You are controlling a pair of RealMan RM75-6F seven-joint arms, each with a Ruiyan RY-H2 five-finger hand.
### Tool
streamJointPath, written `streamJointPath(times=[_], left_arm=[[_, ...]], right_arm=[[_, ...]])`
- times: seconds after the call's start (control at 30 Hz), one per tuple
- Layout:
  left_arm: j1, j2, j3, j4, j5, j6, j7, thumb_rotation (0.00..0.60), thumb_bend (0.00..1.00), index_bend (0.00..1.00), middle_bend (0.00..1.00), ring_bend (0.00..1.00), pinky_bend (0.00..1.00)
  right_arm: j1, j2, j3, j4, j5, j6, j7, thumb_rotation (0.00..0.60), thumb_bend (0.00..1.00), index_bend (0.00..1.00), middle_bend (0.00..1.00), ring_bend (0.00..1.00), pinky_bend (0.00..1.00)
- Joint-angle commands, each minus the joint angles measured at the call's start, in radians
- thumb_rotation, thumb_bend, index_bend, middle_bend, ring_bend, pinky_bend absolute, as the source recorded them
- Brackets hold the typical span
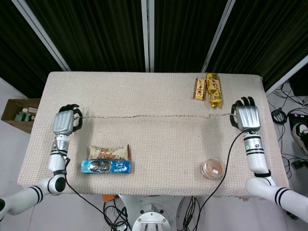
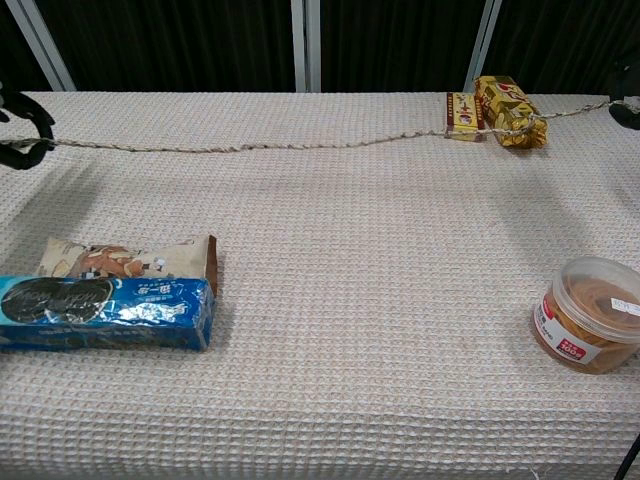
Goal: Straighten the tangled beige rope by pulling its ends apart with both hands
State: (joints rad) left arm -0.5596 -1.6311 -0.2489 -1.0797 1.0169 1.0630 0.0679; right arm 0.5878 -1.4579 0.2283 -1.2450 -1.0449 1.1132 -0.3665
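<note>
The beige rope runs in one nearly straight line across the table, with no loop left in it. My left hand grips its left end near the table's left edge. Over at the right edge my right hand grips the other end. In the chest view only dark fingertips of the left hand show at the left border and a sliver of the right hand at the right border. The rope crosses the front of the yellow snack pack.
Two snack packs lie at the back right, one red-brown, one yellow. A blue cookie pack and a torn snack bag lie front left. A round lidded tub sits front right. A cardboard box stands off the table's left.
</note>
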Motion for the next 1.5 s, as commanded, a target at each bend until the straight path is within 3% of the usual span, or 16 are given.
streamJointPath(times=[0.03, 0.67, 1.03, 1.17, 1.3, 1.4, 1.5], left_arm=[[0.012, 0.008, 0.004, 0.017, 0.001, -0.012, -0.017, 0.6, 0.54, 0.61, 0.24, 0.16, 0.16], [0.013, -0.035, 0.009, 0.177, 0.027, -0.102, -0.066, 0.6, 0.54, 0.61, 0.24, 0.16, 0.16], [0.015, -0.064, 0.01, 0.247, 0.045, -0.139, -0.103, 0.6, 0.53, 0.61, 0.24, 0.16, 0.16], [0.01, -0.077, 0.014, 0.272, 0.06, -0.149, -0.113, 0.6, 0.53, 0.6, 0.24, 0.16, 0.16], [0.009, -0.086, 0.018, 0.285, 0.077, -0.143, -0.111, 0.6, 0.52, 0.57, 0.23, 0.16, 0.16], [0.009, -0.086, 0.02, 0.284, 0.074, -0.152, -0.087, 0.6, 0.51, 0.48, 0.22, 0.16, 0.16], [0.012, -0.074, 0.017, 0.258, 0.06, -0.163, -0.057, 0.6, 0.49, 0.32, 0.19, 0.15, 0.16]], right_arm=[[-0.007, -0.006, -0.006, 0.017, 0.003, -0.007, 0.006, 0.6, 0.78, 0.81, 0.37, 0.15, 0.17], [-0.009, -0.148, -0.042, 0.263, -0.037, -0.078, 0.06, 0.6, 0.78, 0.81, 0.37, 0.15, 0.17], [-0.017, -0.2, -0.094, 0.374, -0.138, -0.075, 0.09, 0.6, 0.77, 0.81, 0.37, 0.15, 0.17], [-0.023, -0.228, -0.113, 0.43, -0.185, -0.059, 0.121, 0.6, 0.72, 0.8, 0.37, 0.15, 0.16], [-0.033, -0.25, -0.117, 0.473, -0.206, -0.045, 0.141, 0.6, 0.57, 0.73, 0.36, 0.15, 0.15], [-0.041, -0.256, -0.113, 0.482, -0.207, -0.044, 0.141, 0.6, 0.48, 0.63, 0.35, 0.14, 0.14], [-0.049, -0.247, -0.096, 0.465, -0.195, -0.048, 0.148, 0.6, 0.4, 0.49, 0.32, 0.11, 0.13]])
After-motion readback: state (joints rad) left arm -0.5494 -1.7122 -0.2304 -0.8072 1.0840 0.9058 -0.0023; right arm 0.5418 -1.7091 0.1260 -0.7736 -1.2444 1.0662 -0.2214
